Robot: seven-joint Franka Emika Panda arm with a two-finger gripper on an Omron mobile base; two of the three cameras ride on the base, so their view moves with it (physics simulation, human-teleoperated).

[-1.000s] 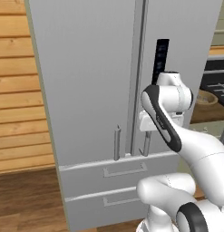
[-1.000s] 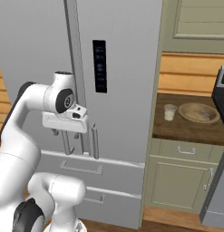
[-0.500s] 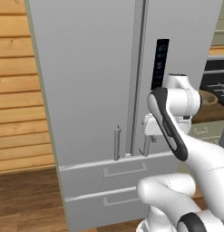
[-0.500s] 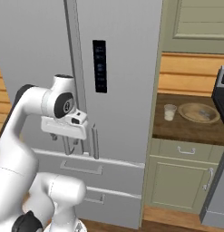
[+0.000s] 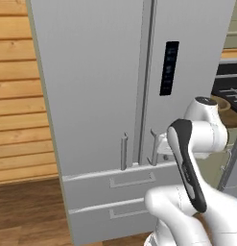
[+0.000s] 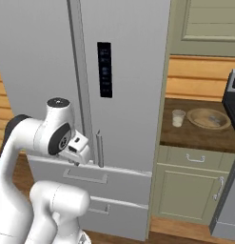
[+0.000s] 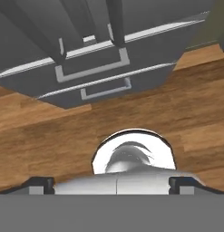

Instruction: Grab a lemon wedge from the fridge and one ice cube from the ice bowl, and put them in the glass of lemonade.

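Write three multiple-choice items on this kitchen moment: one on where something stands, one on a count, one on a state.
1. Where is the glass of lemonade?
A. on the floor
B. on the counter left of the ice bowl
C. inside a drawer

2. How many lower drawers has the fridge?
A. two
B. four
C. none

3. The fridge doors are:
A. both open
B. one open
C. both closed

B: the right base view shows it beside the bowl.
A: two drawer fronts stack below the doors.
C: both doors lie flush.
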